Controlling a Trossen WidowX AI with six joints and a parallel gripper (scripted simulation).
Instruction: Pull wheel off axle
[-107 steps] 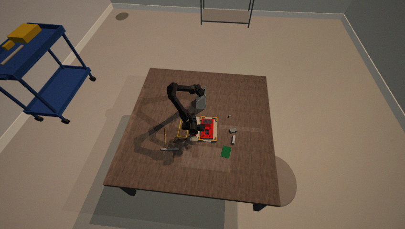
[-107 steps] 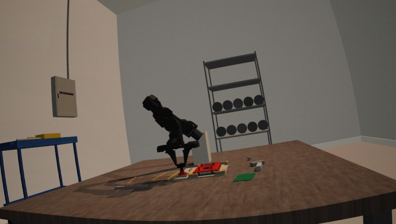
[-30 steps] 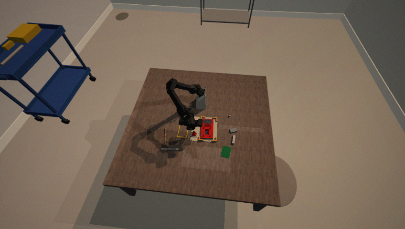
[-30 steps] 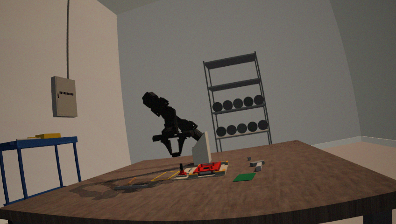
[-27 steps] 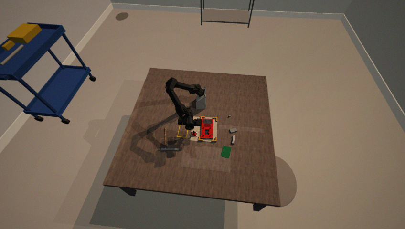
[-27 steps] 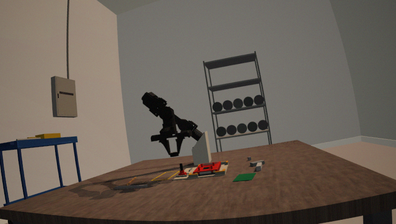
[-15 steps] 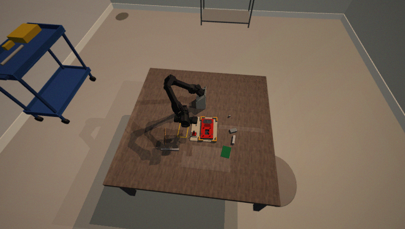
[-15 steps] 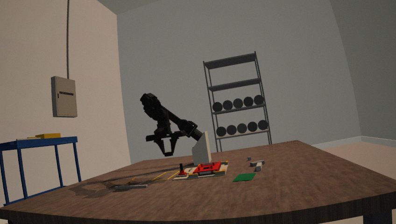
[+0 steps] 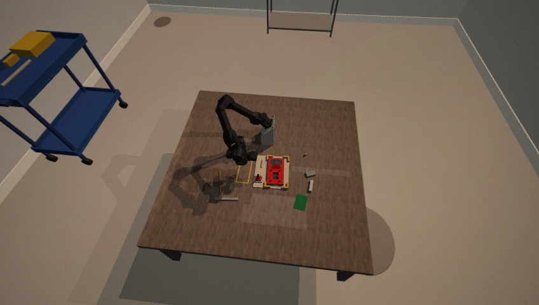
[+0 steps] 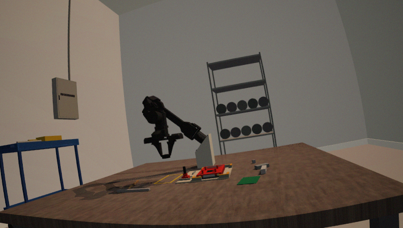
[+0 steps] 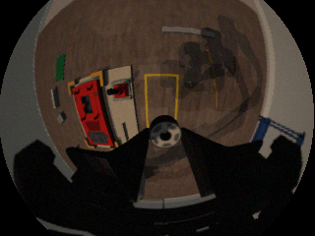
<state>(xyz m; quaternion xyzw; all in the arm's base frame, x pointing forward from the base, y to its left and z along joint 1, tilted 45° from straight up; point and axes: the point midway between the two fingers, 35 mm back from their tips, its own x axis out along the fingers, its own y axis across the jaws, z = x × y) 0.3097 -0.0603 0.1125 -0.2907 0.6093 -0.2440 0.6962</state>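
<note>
The wheel (image 11: 172,141) (image 10: 166,156), black with a grey spoked hub, is held between the fingertips of my gripper (image 11: 164,131) (image 10: 165,155), which is shut on it. It hangs well above the table. The marked area is a yellow outline (image 9: 243,182) (image 10: 160,183) (image 11: 161,75) on the table; in the wrist view the wheel covers its near end. The upright axle (image 10: 184,170) (image 11: 113,91) is a black post on a red base (image 9: 258,178) at the corner of the pale board, with no wheel on it.
A red chassis (image 9: 275,178) (image 10: 217,170) (image 11: 90,118) lies on the pale board beside the axle. A grey bar (image 9: 229,199) (image 10: 138,190) and a thin orange strip (image 9: 219,181) lie beyond the marked area. A green plate (image 9: 300,202) and grey blocks (image 9: 309,173) lie farther off.
</note>
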